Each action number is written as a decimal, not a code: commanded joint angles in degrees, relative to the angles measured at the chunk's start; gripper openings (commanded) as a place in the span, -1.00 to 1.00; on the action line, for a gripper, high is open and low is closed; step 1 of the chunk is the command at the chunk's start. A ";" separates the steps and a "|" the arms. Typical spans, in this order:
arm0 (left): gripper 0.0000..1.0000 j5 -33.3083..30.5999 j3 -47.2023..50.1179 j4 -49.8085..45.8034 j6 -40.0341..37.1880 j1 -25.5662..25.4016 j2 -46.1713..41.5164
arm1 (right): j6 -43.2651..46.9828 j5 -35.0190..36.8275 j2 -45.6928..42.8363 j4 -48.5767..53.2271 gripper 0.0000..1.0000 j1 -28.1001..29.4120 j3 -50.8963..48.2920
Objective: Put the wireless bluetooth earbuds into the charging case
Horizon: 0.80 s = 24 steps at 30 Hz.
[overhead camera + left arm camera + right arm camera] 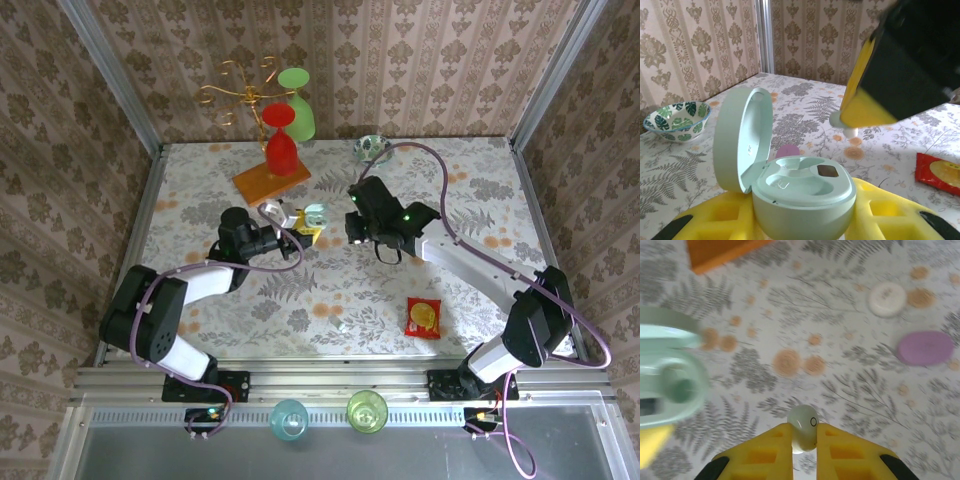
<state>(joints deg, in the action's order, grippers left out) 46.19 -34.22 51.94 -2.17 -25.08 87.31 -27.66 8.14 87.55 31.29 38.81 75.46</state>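
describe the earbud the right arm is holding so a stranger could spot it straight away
Find the open mint charging case held by the left gripper at the middle of the table. Beside it, the right gripper pinches a pale mint-white earbud between yellow fingers. Unlike the lilac oval and white disc lying flat, it is held up off the surface.

Open-topped charging case [805, 205], lid [740, 140] upright alongside.

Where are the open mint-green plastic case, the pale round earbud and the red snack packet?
Open mint-green plastic case [805, 207]: left wrist view, base front.
Pale round earbud [803, 426]: right wrist view, rounded top.
Red snack packet [423, 317]: top external view, its middle.
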 commanded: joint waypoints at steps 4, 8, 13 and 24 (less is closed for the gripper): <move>-0.56 -2.10 -1.04 1.85 -2.97 -0.63 0.94 | 0.90 -8.25 1.36 -4.95 -0.72 1.25 5.04; -0.57 -1.57 -0.51 4.41 -2.62 -0.72 1.33 | 0.67 -10.55 2.74 -6.25 -0.73 1.44 6.56; -0.57 -1.70 -0.57 4.87 -2.40 -0.67 1.14 | 0.89 -12.53 4.03 -6.94 -0.73 1.79 7.52; -0.57 -1.27 -0.59 4.92 -2.32 -2.06 1.06 | 1.20 -13.92 5.97 -8.05 -0.73 2.04 8.72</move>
<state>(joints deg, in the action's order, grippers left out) 44.51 -34.22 54.48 -3.49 -25.61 88.25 -27.14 -4.38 92.27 24.80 40.47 82.39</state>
